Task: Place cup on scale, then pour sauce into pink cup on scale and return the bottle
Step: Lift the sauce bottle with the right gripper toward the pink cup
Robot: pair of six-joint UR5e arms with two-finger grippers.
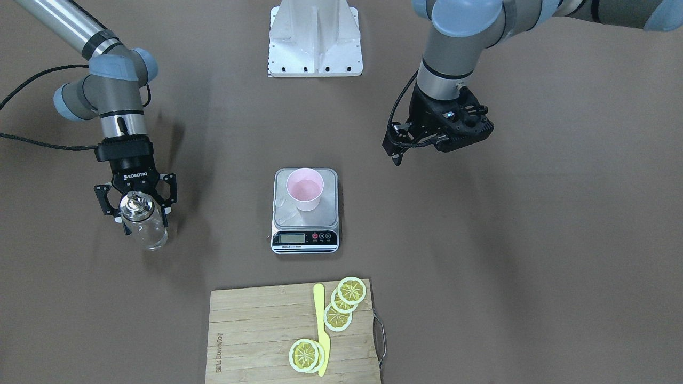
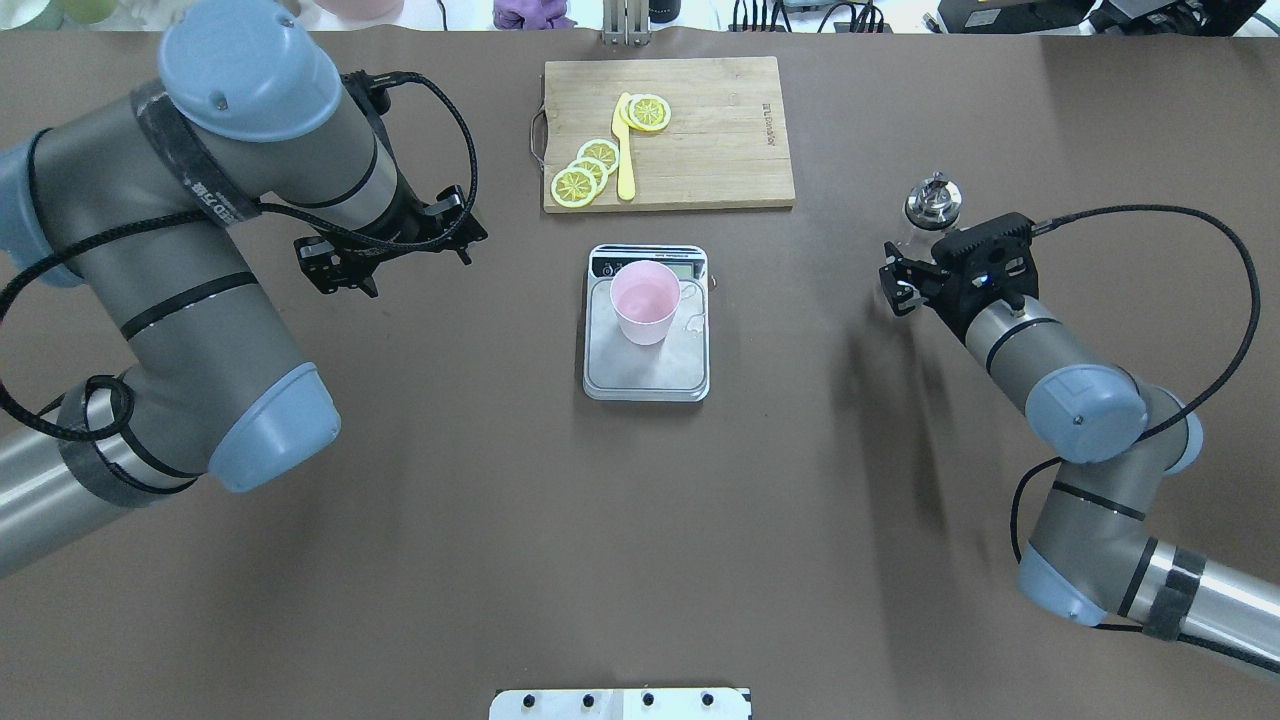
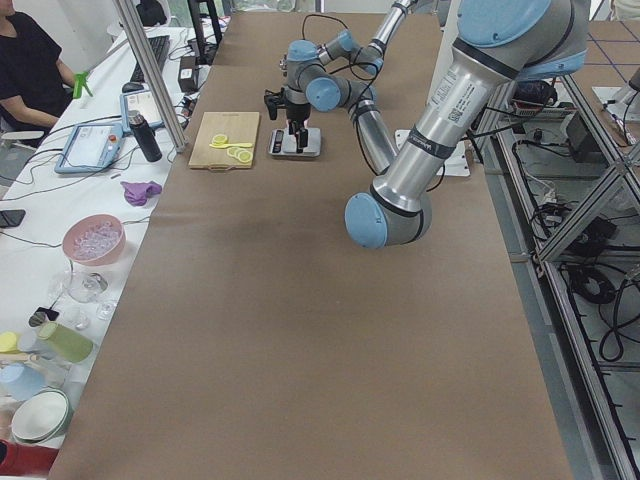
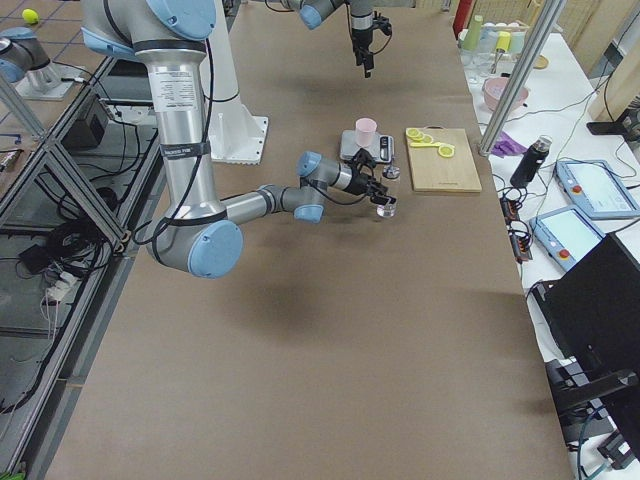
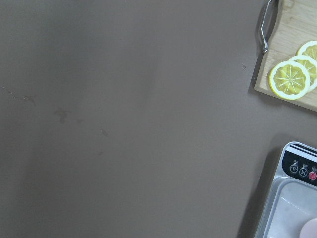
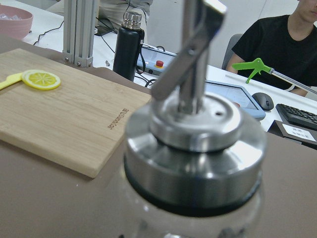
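The pale pink cup (image 1: 304, 188) stands upright on the steel platform of the scale (image 1: 328, 213) at the table's middle; it also shows in the overhead view (image 2: 645, 300). The clear glass bottle (image 1: 145, 226) with its silver pour-spout cap (image 2: 932, 200) is held in my right gripper, well to the robot's right of the scale. My right gripper (image 1: 139, 210) is closed on it, with a finger on each side of the bottle just below the cap. The cap fills the right wrist view (image 6: 198, 144). My left gripper (image 1: 396, 152) is open and empty, hovering above bare table on the other side of the scale.
A bamboo cutting board (image 1: 256, 330) with lemon slices (image 1: 341, 306) and a yellow knife (image 1: 322, 330) lies on the far side of the scale from the robot. The white robot mount (image 1: 315, 40) stands on the scale's near side. A seated person (image 6: 277, 54) is behind the bottle.
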